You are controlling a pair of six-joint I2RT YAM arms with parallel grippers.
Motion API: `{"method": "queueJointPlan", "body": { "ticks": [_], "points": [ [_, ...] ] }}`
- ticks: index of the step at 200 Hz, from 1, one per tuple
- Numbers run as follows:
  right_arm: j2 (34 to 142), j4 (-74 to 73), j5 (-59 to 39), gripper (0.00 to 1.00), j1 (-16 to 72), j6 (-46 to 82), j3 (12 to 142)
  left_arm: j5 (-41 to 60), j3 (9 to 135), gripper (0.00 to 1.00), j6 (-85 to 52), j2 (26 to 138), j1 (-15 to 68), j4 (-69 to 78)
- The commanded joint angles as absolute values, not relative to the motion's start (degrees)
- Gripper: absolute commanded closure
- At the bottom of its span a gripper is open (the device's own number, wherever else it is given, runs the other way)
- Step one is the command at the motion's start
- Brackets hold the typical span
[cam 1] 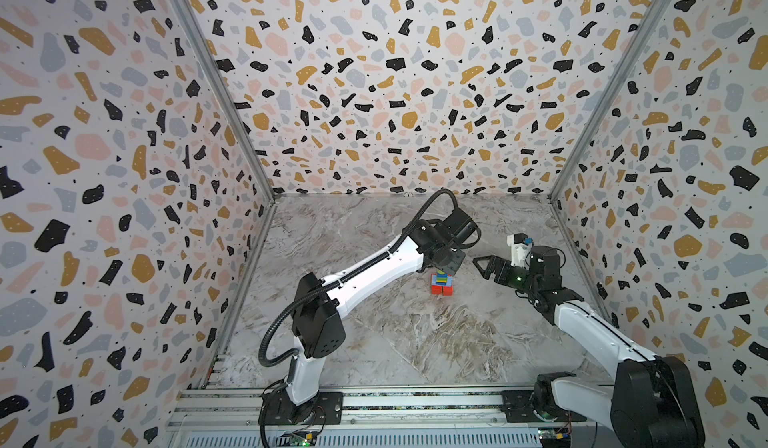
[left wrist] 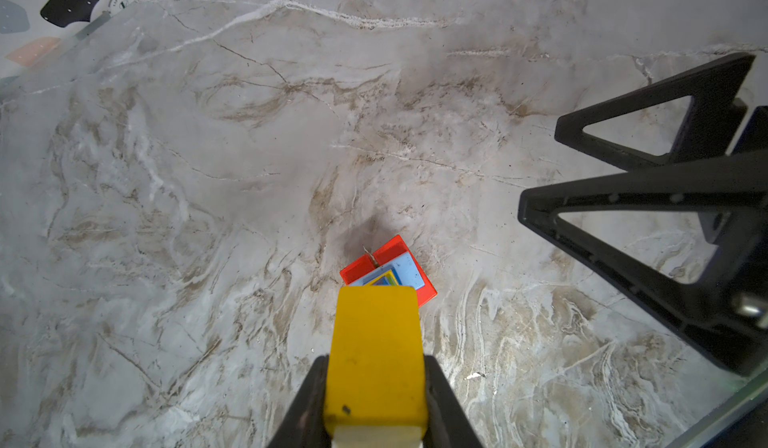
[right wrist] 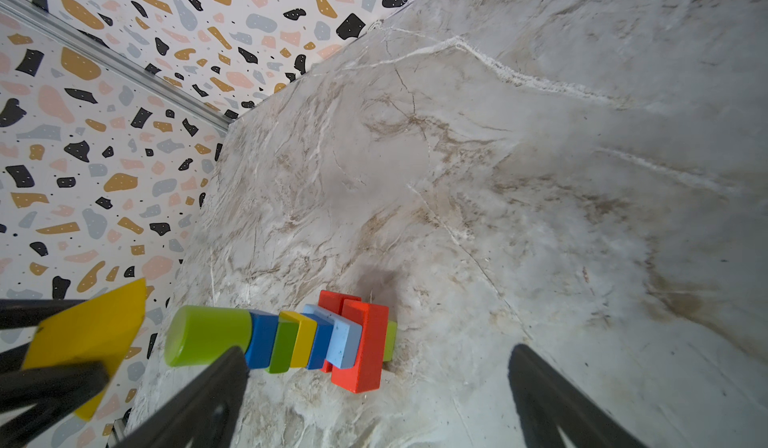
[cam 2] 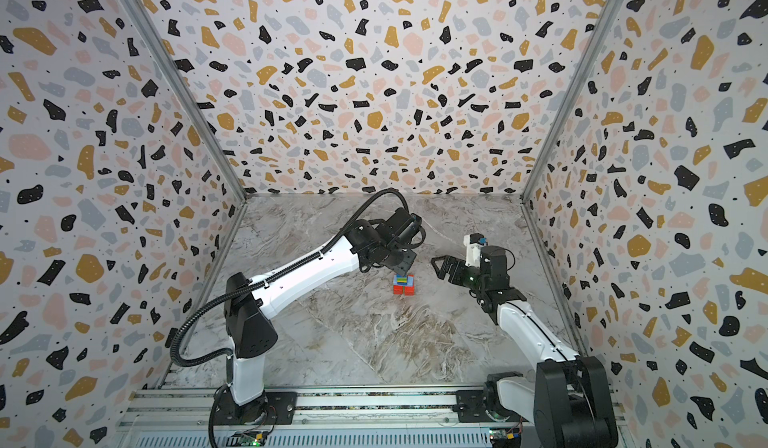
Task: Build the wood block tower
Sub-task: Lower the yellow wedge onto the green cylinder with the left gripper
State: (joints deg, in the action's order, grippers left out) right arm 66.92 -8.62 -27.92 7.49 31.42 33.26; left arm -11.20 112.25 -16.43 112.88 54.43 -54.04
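- Work surface: a grey-and-beige marble-patterned tabletop (cam 1: 415, 342), closed in on three sides by terrazzo-print wall panels (cam 1: 374, 72).
- Task item: the wood block tower (cam 1: 441, 284) (cam 2: 404, 284), a slim multicoloured column of painted blocks, stands upright near the middle of the tabletop in both top views.
- Tower make-up, right wrist view, base upward: two red rectangular blocks (right wrist: 361, 346) side by side, a light blue flat slab (right wrist: 345, 342), a blue block, a yellow block, a green block, another blue block, and a lime green cylinder (right wrist: 208, 336) on top. A sliver of lime shows beneath the red pair; what it belongs to cannot be told.
- Alignment: the layers sit slightly twisted against one another, and the column is intact.
- Left gripper (left wrist: 376, 358) (cam 1: 446, 265): positioned directly over the tower, jaws clenched on a flat yellow wooden block (left wrist: 376, 342) (right wrist: 87, 338).
- Clearance: in the right wrist view the yellow block is tilted and sits just off the cylinder's end face with a visible gap; no contact.
- Right gripper (cam 1: 482, 267) (left wrist: 540, 167): just beside the tower on its right, raised off the tabletop, jaws spread wide and holding nothing, fingertips directed toward the column and apart from it.
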Motion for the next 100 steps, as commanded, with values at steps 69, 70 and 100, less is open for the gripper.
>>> {"method": "queueJointPlan", "body": {
  "ticks": [69,70,100],
  "points": [
    [66.17,-9.5,-28.73,0.01,7.21,30.94,32.28,-13.97,115.13,0.93,-16.11,114.56,54.66,-55.5],
    [66.17,-9.5,-28.73,0.01,7.21,30.94,32.27,-13.93,115.14,0.93,-16.1,114.59,54.71,-55.52],
    [66.23,-9.59,-28.74,0.01,7.23,30.94,32.26,-13.67,115.31,0.93,-16.08,114.61,54.6,-55.2]
  ]
}}
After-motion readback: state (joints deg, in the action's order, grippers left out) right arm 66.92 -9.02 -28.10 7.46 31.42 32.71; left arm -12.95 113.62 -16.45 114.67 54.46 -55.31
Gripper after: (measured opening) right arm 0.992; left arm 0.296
